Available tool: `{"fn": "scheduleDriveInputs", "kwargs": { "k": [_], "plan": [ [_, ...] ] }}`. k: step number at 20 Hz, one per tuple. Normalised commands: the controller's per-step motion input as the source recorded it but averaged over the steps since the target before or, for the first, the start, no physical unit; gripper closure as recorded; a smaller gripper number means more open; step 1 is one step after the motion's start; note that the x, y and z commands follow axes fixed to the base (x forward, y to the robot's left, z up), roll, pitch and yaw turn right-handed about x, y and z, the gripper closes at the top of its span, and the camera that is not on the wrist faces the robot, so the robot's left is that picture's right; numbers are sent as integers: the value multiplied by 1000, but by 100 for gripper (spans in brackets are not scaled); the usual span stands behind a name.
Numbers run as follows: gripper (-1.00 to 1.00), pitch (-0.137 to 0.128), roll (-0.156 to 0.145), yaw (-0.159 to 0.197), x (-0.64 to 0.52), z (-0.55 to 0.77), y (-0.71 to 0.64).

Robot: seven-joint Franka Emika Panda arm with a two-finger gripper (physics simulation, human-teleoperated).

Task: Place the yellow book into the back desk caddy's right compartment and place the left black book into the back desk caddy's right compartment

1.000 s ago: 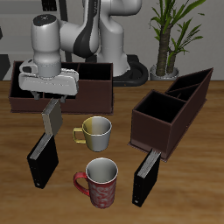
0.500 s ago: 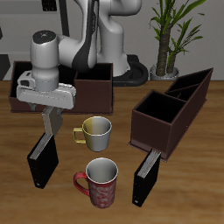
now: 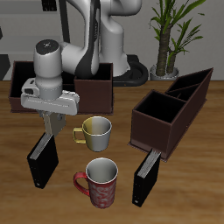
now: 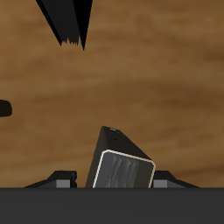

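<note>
Evidently the first step is in hand: the gripper (image 3: pixel 51 120) has its fingers around, but not yet closed on, the yellow book (image 3: pixel 52 122), which still stands on the table, just behind a standing black book (image 3: pixel 41 160). Next it needs gripping, lifting and carrying back over the back desk caddy (image 3: pixel 94 87) to its right compartment (image 3: pixel 26 93)

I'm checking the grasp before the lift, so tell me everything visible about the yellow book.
The yellow book is a thin hardcover with a dull tan-grey cover, standing upright, not yet clamped, between the fingers of the gripper. It stands on the table, just behind the left black book, in front of the back desk caddy. In the wrist view, pale page edges frame its end.
</note>
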Motion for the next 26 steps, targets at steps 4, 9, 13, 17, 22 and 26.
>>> {"fn": "scheduleDriveInputs", "kwargs": {
  "k": [4, 9, 13, 17, 22, 26],
  "plan": [
    [100, -39, -8, -18, -67, 435, 91],
    [100, -54, -9, 8, -26, 693, 261],
    [100, -136, 37, 47, -251, 1405, 651],
    [100, -43, 33, 21, -298, 924, 483],
    [100, -19, 21, 36, -435, 689, 525],
    [100, 28, 49, -1, -592, 504, 703]
  ]
}}
